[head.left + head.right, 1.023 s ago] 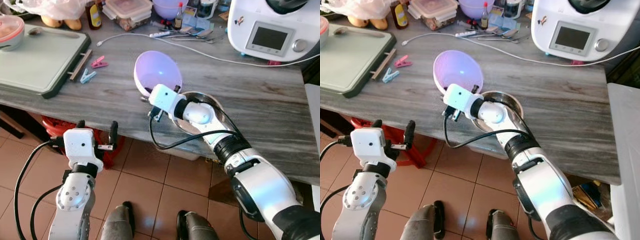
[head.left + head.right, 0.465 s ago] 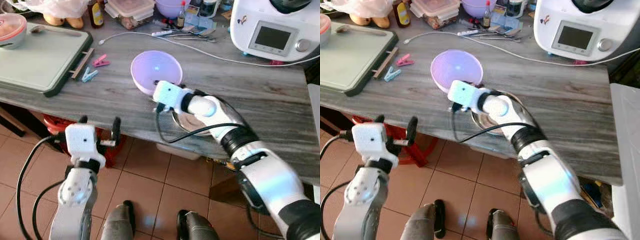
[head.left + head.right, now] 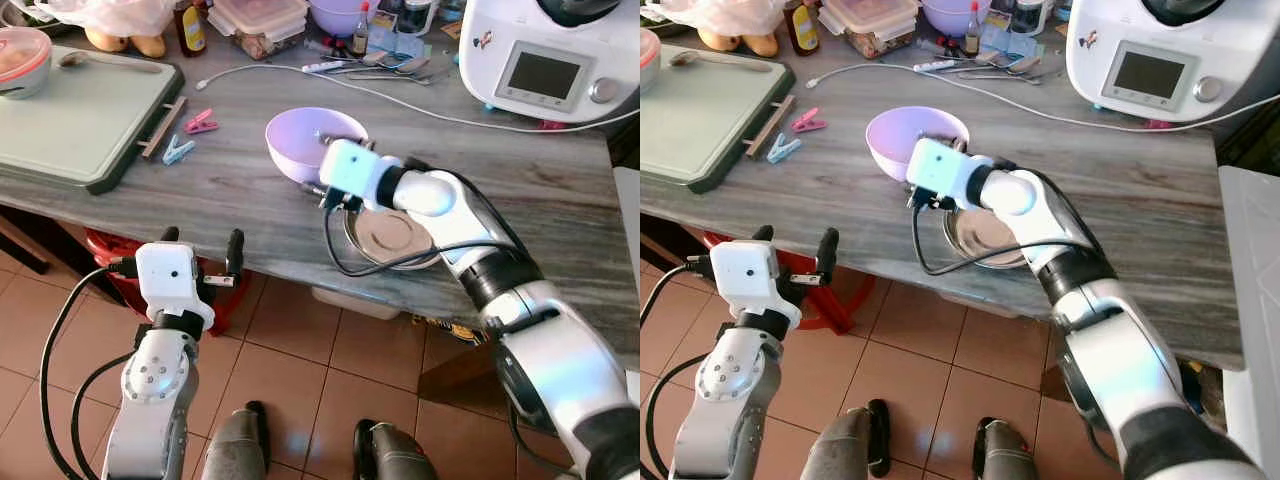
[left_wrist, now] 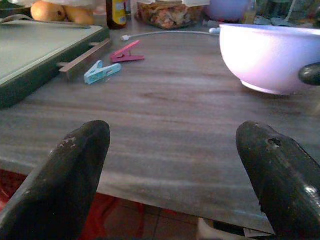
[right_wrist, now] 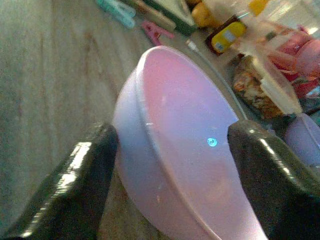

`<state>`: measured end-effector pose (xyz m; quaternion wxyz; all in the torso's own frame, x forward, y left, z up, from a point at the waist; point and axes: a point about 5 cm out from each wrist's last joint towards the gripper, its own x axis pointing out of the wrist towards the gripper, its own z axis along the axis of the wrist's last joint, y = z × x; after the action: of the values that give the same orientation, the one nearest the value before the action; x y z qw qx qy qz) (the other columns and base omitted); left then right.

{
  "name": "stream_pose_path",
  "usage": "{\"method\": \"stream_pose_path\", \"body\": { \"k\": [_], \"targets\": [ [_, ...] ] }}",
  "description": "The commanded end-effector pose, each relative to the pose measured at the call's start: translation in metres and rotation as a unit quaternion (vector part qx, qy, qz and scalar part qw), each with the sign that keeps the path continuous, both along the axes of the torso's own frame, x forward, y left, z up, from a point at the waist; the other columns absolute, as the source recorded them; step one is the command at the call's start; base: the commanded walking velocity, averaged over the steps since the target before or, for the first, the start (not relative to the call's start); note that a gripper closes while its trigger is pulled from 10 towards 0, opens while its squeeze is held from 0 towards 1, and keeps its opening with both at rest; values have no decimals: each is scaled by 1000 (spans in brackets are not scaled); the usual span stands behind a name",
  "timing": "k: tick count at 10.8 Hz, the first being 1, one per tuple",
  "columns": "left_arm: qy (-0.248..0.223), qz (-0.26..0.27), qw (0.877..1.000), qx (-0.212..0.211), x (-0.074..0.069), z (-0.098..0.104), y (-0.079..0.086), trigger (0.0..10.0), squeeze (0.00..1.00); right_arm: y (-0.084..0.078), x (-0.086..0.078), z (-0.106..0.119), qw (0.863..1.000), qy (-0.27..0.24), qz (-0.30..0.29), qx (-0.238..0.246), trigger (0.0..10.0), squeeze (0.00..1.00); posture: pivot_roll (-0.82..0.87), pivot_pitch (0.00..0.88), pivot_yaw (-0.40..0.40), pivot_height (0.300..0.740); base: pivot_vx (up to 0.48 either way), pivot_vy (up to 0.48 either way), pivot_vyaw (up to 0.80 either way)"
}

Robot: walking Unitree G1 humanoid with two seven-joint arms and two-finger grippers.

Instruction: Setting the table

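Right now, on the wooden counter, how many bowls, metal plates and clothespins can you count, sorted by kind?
Purple bowls: 2, the near bowl by the right gripper and the far bowl at the back.
Metal plate: 1.
Clothespins: 2, the pink clothespin and the blue clothespin.
Total: 5.

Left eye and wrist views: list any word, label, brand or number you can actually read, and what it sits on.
No text can be read in these pictures.
Kitchen machine: its grey screen shows no legible characters; a small sticker is too small to read.
Brown bottle: yellow label, print blurred.
Small dark bottle with red cap: label too small.
Packets at the back of the table: print illegible.
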<state>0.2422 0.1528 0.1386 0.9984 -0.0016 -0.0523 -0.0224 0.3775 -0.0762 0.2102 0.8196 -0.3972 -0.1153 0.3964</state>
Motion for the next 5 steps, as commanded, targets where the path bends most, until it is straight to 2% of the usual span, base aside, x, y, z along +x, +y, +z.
{"method": "stream_pose_path", "body": {
  "k": [1, 3, 5],
  "targets": [
    [11, 4, 1000, -2, -2, -6, 0, 10000, 0, -4, -3, 5, 1000, -6, -2, 18, 10000, 1000, 85, 193, -22, 740, 0, 0, 0],
    [10, -1, 1000, -6, 0, -7, -3, 10000, 0, -11, -17, 6, 997, -18, -17, 74, 10000, 1000, 75, 190, -17, 740, 0, 0, 0],
    [8, 0, 1000, -5, 0, -6, -1, 10000, 0, -20, -32, 5, 989, -38, -75, 119, 10000, 1000, 69, 194, -15, 740, 0, 0, 0]
  ]
}}
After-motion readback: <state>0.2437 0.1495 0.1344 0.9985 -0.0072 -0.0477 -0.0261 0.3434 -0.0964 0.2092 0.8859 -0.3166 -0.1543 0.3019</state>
